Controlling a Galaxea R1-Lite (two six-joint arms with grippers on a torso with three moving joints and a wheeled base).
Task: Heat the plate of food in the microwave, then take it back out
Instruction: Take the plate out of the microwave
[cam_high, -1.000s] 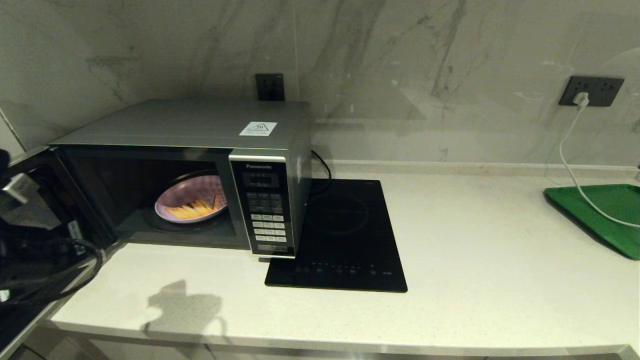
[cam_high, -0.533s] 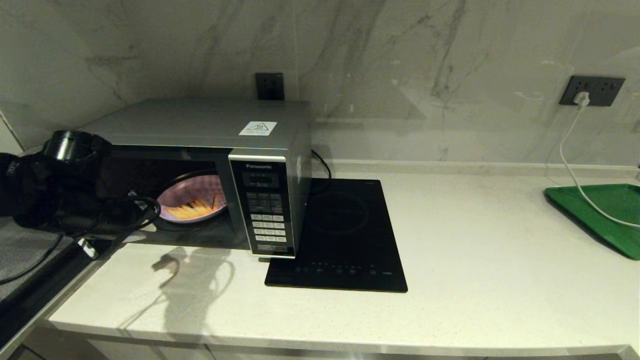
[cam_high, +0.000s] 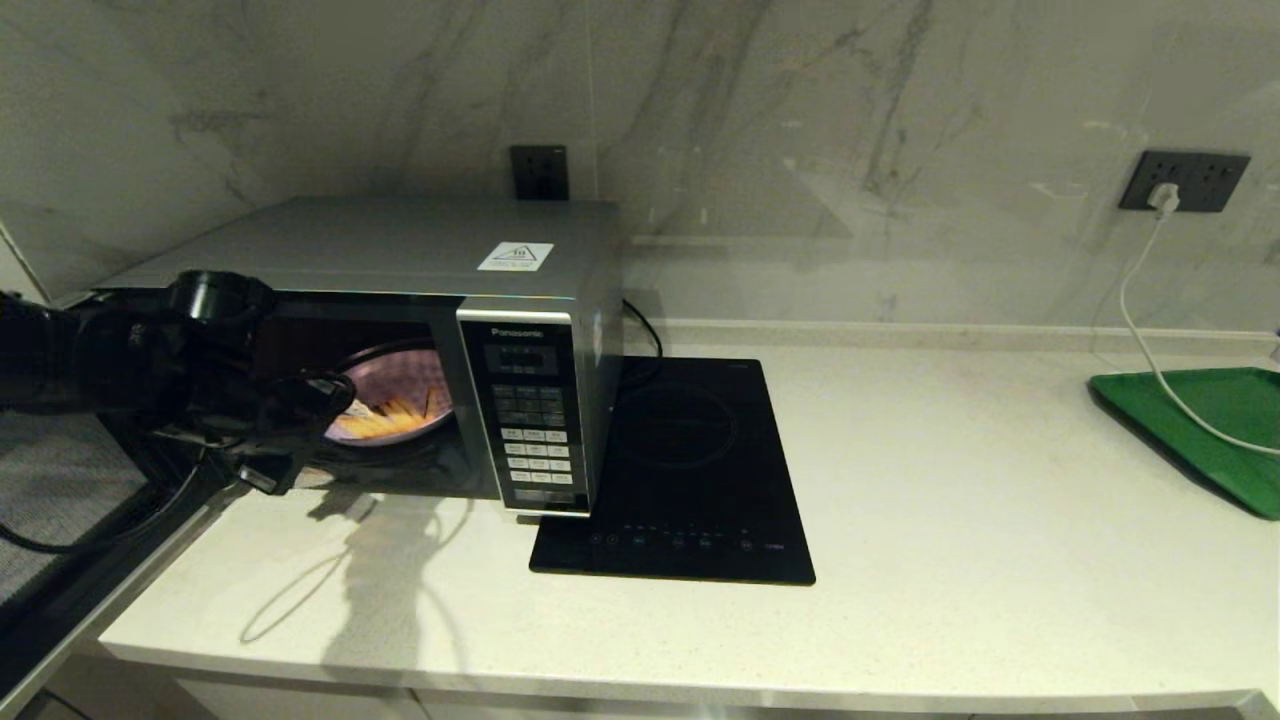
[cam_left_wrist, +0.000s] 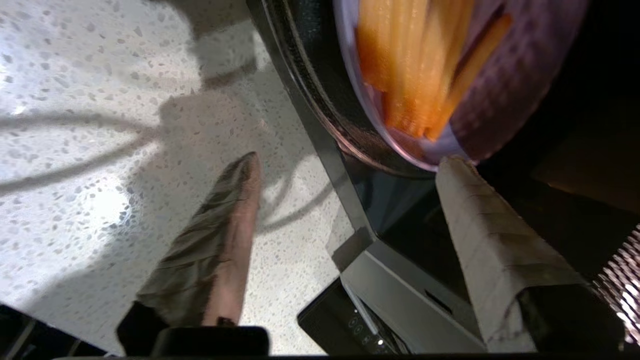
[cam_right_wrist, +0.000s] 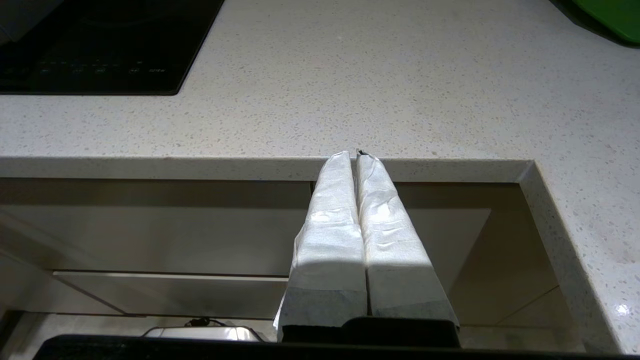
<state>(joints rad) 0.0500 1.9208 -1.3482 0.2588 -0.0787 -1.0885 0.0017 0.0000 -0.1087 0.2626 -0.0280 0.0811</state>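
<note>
The silver microwave stands at the left of the counter with its door swung open to the left. Inside it, on the turntable, sits the lilac plate of food with orange-yellow fries. My left gripper is at the mouth of the oven, open. In the left wrist view the left gripper has one finger over the counter, and the other finger reaches the near rim of the plate. My right gripper is shut on nothing, parked below the counter's front edge.
A flat black induction hob lies right beside the microwave. A green tray sits at the far right with a white cable running over it from a wall socket. The counter's front edge is close to my right gripper.
My left arm has swung right from beside the open door to the microwave's opening, bringing its open fingers up to the plate's near rim. The plate has not moved.
</note>
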